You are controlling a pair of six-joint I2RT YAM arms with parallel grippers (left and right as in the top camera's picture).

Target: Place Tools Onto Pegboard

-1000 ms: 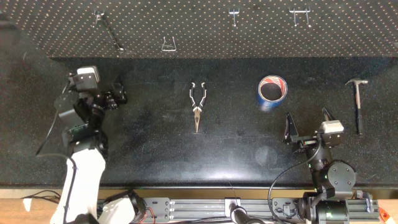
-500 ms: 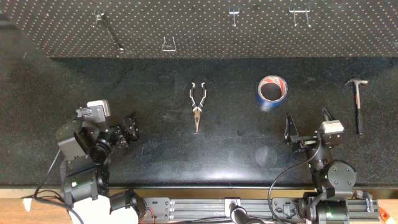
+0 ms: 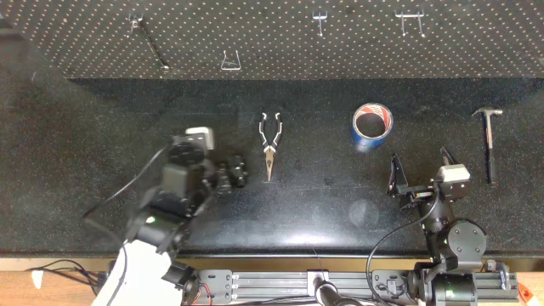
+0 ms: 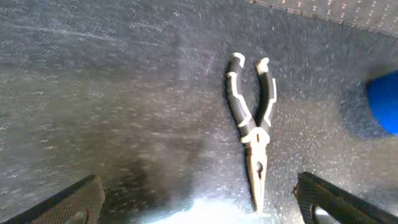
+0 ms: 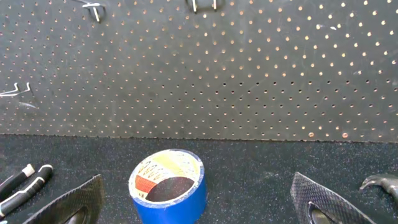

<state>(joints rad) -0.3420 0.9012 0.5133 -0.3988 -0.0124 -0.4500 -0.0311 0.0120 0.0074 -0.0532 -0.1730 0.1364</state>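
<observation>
Pliers (image 4: 252,134) lie flat on the counter (image 3: 323,204), handles toward the pegboard (image 3: 272,34). The left gripper (image 3: 231,172) hovers near their nose, fingers spread wide and empty, probably lining up a grasp. The right gripper (image 3: 418,166) sits near the tape (image 3: 372,125), fingers likewise parted, holding nothing.

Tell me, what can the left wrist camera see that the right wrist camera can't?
Extra in the left wrist view: the whole pliers, right down to their pointed nose. Extra in the right wrist view: the hooks up on the pegboard, and the head of the hammer. Both share the blue tape roll, the pliers' handles, a bit of pegboard and the black table.
</observation>
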